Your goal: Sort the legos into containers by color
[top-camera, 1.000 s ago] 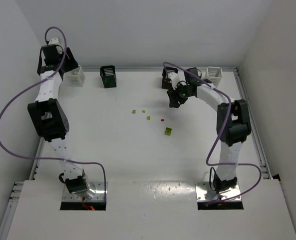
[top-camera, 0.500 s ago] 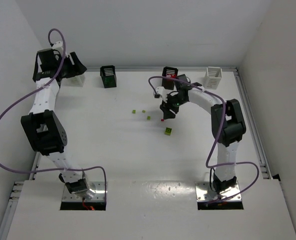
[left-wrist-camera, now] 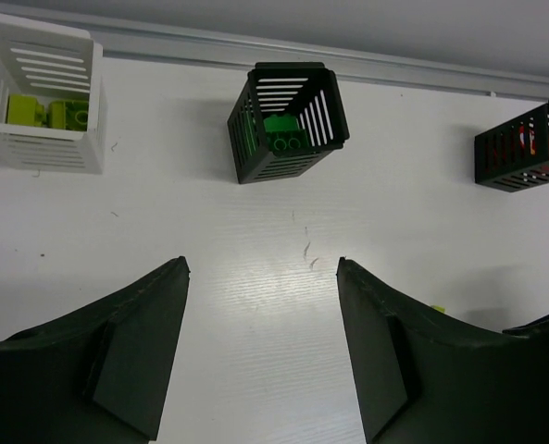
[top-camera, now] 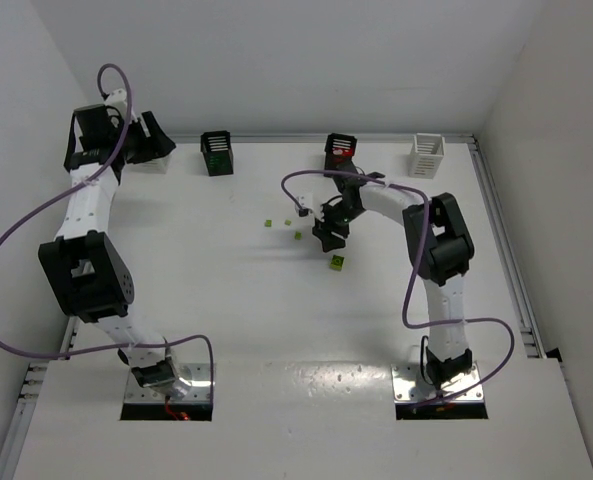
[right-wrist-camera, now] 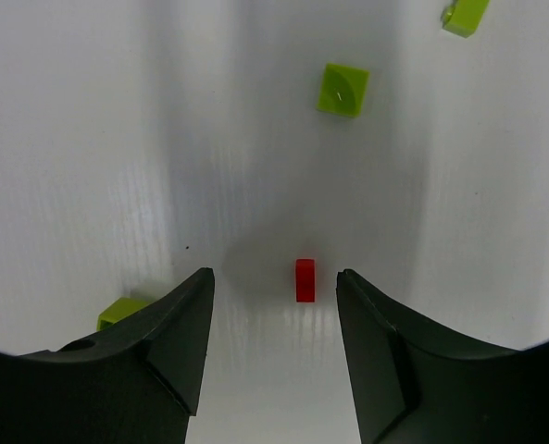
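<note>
R gripper [right-wrist-camera: 274,277], fingers apart & empty, has the tiny red plastic lego brick [right-wrist-camera: 305,279] btwn its tips, brick's long axis parallel w/ finger faces.

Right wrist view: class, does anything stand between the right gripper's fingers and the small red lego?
Nothing visible does. The red lego lies on the table, in the gap between the fingers of the open right gripper. The nearest yellow-green lego sits outside that gap, beside one finger.
</note>
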Robot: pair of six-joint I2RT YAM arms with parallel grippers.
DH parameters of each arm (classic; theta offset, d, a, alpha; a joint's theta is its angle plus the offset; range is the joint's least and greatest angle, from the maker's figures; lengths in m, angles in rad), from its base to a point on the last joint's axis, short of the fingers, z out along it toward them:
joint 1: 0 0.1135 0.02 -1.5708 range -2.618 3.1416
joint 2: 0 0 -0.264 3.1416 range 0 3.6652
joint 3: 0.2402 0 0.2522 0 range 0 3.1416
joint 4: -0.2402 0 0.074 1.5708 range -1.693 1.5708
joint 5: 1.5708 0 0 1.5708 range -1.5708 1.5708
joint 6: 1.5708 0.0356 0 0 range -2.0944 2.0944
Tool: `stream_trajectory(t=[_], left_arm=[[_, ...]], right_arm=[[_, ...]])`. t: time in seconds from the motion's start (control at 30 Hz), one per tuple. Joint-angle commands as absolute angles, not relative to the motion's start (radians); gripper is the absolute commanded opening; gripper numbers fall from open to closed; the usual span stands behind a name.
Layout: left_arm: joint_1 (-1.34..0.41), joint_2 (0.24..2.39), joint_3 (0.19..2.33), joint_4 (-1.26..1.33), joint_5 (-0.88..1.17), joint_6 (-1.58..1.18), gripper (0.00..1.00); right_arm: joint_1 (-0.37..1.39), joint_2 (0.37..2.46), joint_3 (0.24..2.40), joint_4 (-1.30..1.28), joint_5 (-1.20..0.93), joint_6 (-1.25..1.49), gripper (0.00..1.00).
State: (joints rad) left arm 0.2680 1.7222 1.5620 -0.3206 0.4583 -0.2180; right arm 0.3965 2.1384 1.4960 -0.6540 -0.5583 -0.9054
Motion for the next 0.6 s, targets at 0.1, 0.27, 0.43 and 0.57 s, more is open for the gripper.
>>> stream_trajectory(t=[0.1, 0.27, 0.43, 0.57], left_arm=[[0.264, 1.672, 1.543, -0.308, 0.468, -0.21, 0.71], [0.264, 1.672, 1.543, -0.318, 0.459, -0.21, 0.71], [0.264, 1.672, 1.552, -0.318, 0.459, -0.21, 0.71], [0.264, 1.672, 1.552, -0.318, 0.459, -0.21, 0.71]], right_arm=[[0.4, 2.177, 1.554, -0.64, -0.554, -0.942, 0.54], [0.4, 2.197, 1.563, -0.649, -0.534, -0.942, 0.46], [0.4, 2.206, 1.583, -0.667, -0.525, -0.956, 0.3], [0.4, 2.215, 1.583, -0.687, -0.515, -0.966, 0.15]])
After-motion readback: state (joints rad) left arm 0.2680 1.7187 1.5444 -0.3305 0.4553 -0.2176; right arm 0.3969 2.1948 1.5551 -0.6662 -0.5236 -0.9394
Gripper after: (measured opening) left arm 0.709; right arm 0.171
